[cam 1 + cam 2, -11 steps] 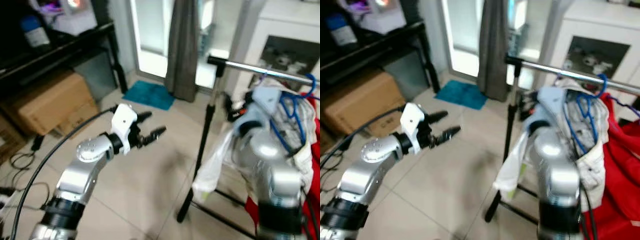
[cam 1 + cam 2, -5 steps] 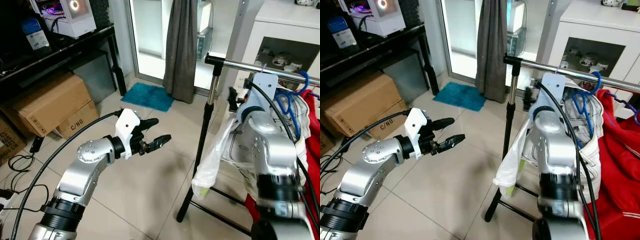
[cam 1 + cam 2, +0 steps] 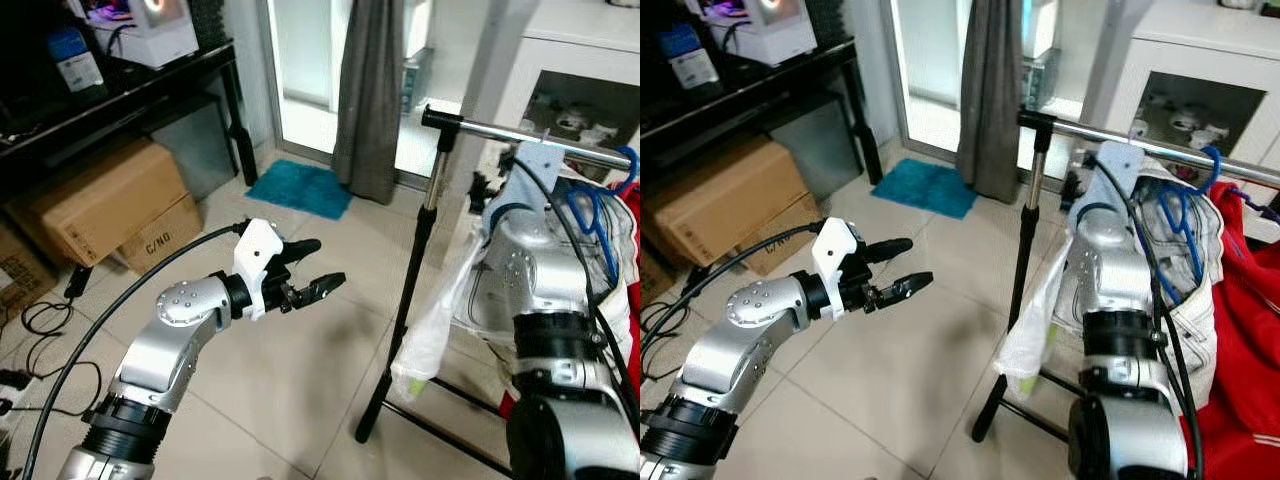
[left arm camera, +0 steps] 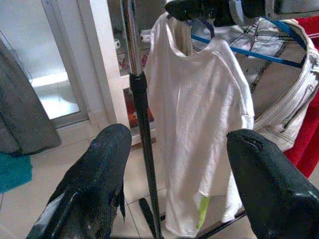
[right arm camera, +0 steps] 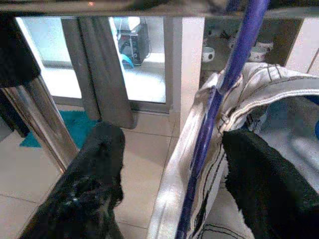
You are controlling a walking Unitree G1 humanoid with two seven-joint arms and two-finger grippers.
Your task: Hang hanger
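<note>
Little has shifted: left gripper still hovers over the floor, fingers spread and empty. Right gripper, fingers spread, straddles the blue hanger up at the rail. Best to seat the hook fully, then withdraw slowly.

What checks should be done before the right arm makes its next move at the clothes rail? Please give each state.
1. Blue hanger between the right pincer fingers, not clamped: ok.
2. Hanger hook on the rail: ok, it appears hooked.
3. White shirt hangs free beside the stand pole: ok.
4. Left pincer open, holding nothing, away from the rail: ok.
5. Garment weight fully on the rail: cannot tell.
</note>
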